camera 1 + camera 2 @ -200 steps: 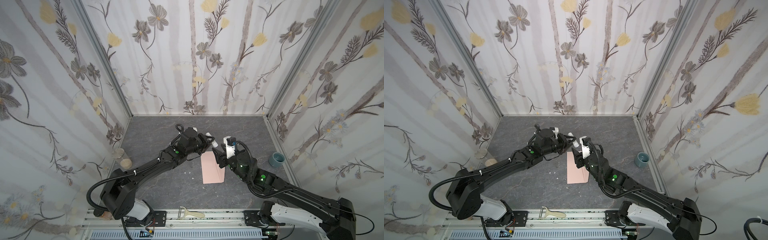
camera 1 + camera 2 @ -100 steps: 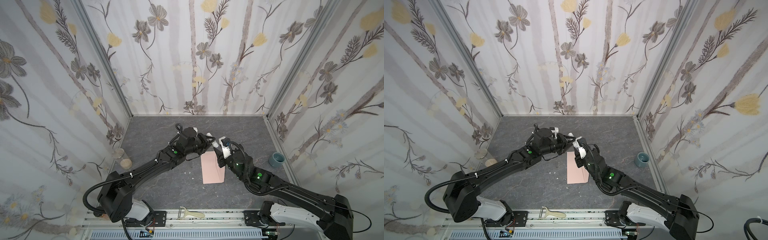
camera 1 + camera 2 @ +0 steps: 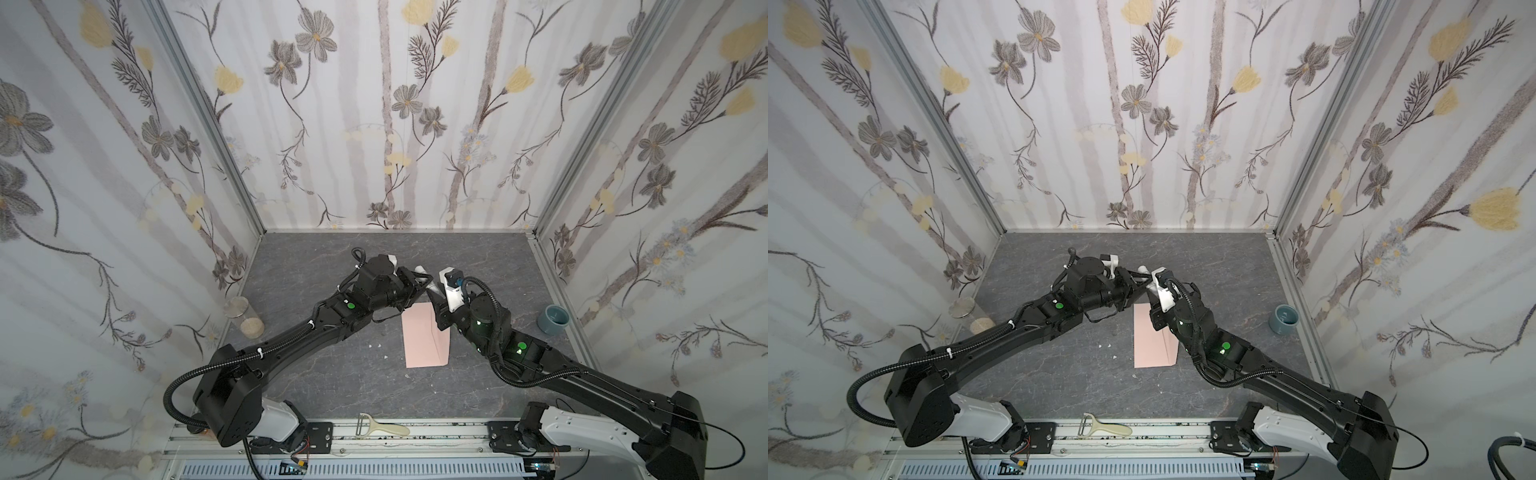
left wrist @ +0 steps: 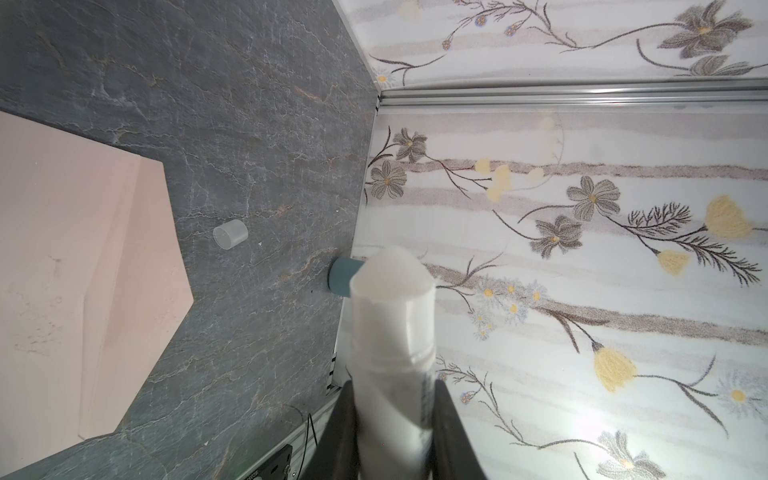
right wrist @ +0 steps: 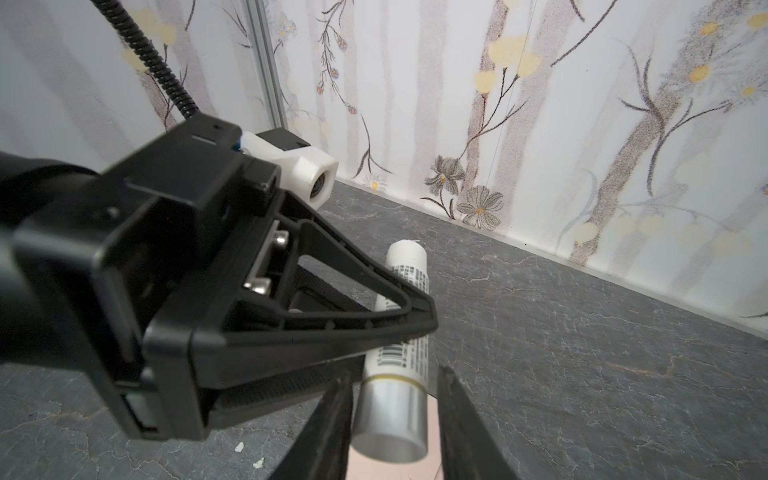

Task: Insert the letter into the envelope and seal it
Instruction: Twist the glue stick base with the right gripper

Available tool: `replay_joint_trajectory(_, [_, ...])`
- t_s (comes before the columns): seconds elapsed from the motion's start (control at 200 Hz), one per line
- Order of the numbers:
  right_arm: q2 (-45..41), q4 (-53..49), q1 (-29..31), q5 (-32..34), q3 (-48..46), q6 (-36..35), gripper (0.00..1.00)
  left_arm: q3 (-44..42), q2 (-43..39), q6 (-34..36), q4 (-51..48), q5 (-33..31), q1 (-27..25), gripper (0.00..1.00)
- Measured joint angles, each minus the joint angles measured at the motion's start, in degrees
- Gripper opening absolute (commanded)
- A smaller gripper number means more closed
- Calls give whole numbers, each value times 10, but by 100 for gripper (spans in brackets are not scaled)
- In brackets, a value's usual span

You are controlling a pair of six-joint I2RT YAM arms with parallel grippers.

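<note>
The pale pink envelope (image 3: 426, 340) (image 3: 1154, 343) lies flat mid-table, and in the left wrist view its triangular flap lies open (image 4: 83, 270). The letter shows in no view. Just beyond the envelope's far end, my left gripper (image 3: 415, 282) (image 4: 394, 386) is shut on a white glue stick (image 4: 392, 316) (image 5: 401, 365) with its glue tip bare. My right gripper (image 3: 434, 295) (image 5: 395, 374) meets it there. Its jaws stand either side of the stick's silver base, open, with a thin gap showing on one side.
A clear cap (image 4: 230, 235) lies on the slate floor beyond the flap. A blue-grey cup (image 3: 552, 318) (image 3: 1283, 319) stands by the right wall and a glass jar (image 3: 245, 316) by the left wall. A peeler (image 3: 380, 428) rests on the front rail.
My right gripper has edged closer to the left one and its jaws have narrowed round the glue stick's base. The left gripper keeps its hold. The envelope has not moved.
</note>
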Motion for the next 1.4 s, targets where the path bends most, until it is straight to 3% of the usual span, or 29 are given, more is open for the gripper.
replay_joint_trajectory(0.23, [-9,-4,-3,-11,-4,6,36,0,-2,0,0,0,0,0])
replay_joint_trajectory(0.35, [-10,-4,-4,-16,-5,6,45,0,-2,0,0,0,0,0])
replay_joint_trajectory(0.505, [-10,-4,-6,-17,-5,6,44,0,-2,0,0,0,0,0])
replay_joint_trajectory(0.969, [-7,1,-13,-37,-5,20,24,3,-2,0,0,-8,0,0])
replay_joint_trajectory(1.194, [-8,5,-56,-117,-5,85,21,-9,-3,-5,20,-19,-1,0])
replay_joint_trajectory(1.399, [-11,19,-112,-223,-7,203,20,-26,-6,-15,62,-45,-9,0])
